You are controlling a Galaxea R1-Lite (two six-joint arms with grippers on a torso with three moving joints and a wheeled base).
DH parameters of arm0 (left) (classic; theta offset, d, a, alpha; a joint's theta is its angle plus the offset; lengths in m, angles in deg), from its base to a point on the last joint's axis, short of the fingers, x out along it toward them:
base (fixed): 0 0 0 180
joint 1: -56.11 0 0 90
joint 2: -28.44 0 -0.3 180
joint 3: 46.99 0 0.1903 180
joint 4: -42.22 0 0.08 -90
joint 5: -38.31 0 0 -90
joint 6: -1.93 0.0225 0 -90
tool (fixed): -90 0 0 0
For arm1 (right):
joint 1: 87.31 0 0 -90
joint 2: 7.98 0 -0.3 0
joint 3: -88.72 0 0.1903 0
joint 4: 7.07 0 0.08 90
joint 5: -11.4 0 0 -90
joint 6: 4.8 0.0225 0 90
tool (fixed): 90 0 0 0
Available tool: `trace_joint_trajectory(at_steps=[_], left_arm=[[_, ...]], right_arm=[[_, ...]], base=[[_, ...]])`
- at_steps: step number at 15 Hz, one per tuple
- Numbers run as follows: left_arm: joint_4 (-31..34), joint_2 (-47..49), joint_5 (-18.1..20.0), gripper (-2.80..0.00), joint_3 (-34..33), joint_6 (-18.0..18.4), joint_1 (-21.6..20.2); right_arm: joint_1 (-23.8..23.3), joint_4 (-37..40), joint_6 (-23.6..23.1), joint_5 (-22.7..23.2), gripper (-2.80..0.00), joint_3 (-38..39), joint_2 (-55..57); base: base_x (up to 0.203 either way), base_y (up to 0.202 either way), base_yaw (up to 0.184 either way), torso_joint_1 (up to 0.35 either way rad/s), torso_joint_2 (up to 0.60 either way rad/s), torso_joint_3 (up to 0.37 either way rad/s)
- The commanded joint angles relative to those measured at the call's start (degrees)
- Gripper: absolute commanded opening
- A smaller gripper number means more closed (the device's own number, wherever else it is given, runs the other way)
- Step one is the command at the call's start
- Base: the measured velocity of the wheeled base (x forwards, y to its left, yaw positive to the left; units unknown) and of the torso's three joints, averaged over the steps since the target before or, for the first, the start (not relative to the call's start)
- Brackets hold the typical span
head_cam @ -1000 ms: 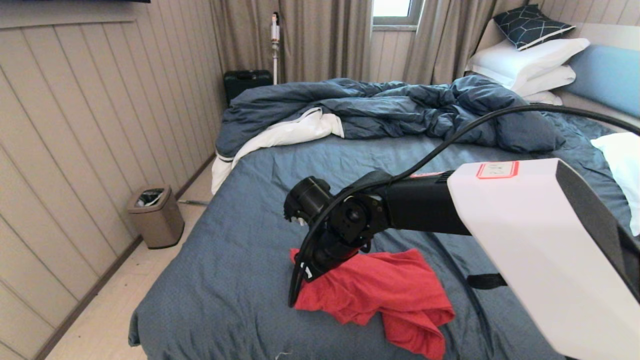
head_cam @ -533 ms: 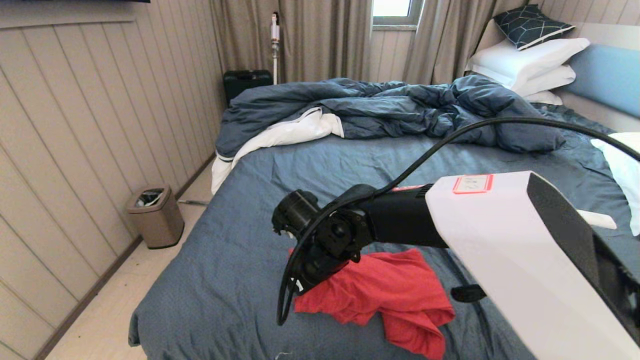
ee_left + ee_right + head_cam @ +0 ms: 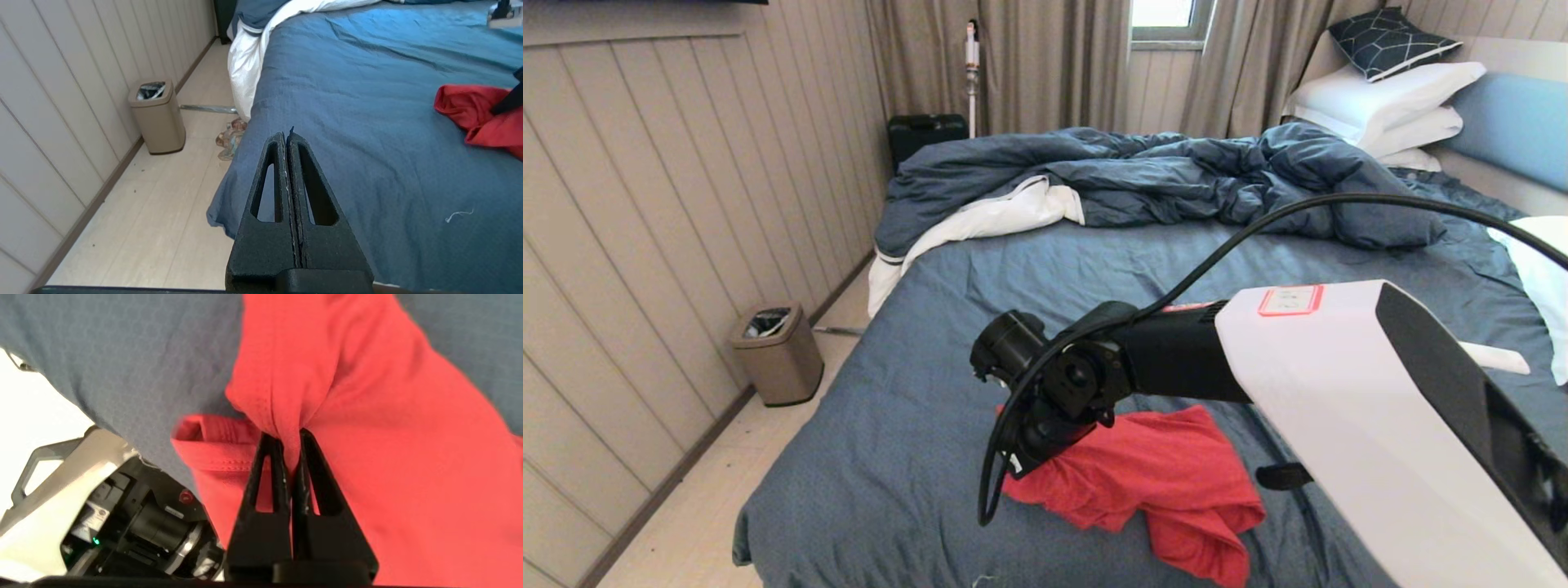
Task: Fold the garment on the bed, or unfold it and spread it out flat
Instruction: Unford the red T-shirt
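Note:
The red garment (image 3: 1168, 482) lies crumpled on the blue-grey sheet of the bed (image 3: 915, 425), near its front edge; no print shows. My right arm reaches across from the right, and my right gripper (image 3: 1023, 461) is at the garment's left edge. In the right wrist view, this gripper (image 3: 288, 437) is shut on a pinched fold of the red fabric (image 3: 388, 437), next to a stitched hem. My left gripper (image 3: 287, 134) is shut and empty above the bed's near left corner, well apart from the garment (image 3: 478, 116).
A rumpled dark blue duvet (image 3: 1160, 175) with white lining lies across the far half of the bed. White pillows (image 3: 1388, 98) are stacked at the back right. On the floor to the left stand a beige bin (image 3: 776, 355) and a black case (image 3: 927, 135).
My right arm has moved slightly left and down and its gripper has closed on the garment's edge. The bulk of the garment has hardly moved.

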Motion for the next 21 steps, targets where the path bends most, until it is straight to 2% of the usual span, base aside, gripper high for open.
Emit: trace_joint_trajectory(at_steps=[1, 6, 8, 12, 13, 21], left_arm=[[0.0, 0.1, 0.0, -2.8, 0.0, 0.0, -0.1], [0.0, 0.1, 0.0, -2.8, 0.0, 0.1, -0.1], [0.0, 0.1, 0.0, -2.8, 0.0, 0.1, -0.1], [-0.1, 0.1, 0.0, -2.8, 0.0, 0.1, -0.1], [-0.1, 0.1, 0.0, -2.8, 0.0, 0.1, -0.1], [-0.1, 0.1, 0.0, -2.8, 0.0, 0.1, 0.0]], right_arm=[[-0.1, 0.2, 0.1, -0.4, -2.8, 0.0, -0.8], [-0.3, 0.2, -0.3, -2.2, -2.8, 0.0, -5.3], [-2.5, 0.2, -0.6, -2.2, -2.8, 0.0, -7.5], [-2.9, 0.5, -0.8, -2.2, -2.8, 0.2, -5.3], [-2.7, 0.4, -0.8, -2.3, 0.0, 0.2, -4.9], [-0.5, 0.0, -2.0, -3.8, 0.0, -0.1, 0.6]], base=[[0.0, 0.0, 0.0, 0.0, 0.0, 0.0], [0.0, 0.0, 0.0, 0.0, 0.0, 0.0], [0.0, 0.0, 0.0, 0.0, 0.0, 0.0], [0.0, 0.0, 0.0, 0.0, 0.0, 0.0], [0.0, 0.0, 0.0, 0.0, 0.0, 0.0], [0.0, 0.0, 0.0, 0.0, 0.0, 0.0]])
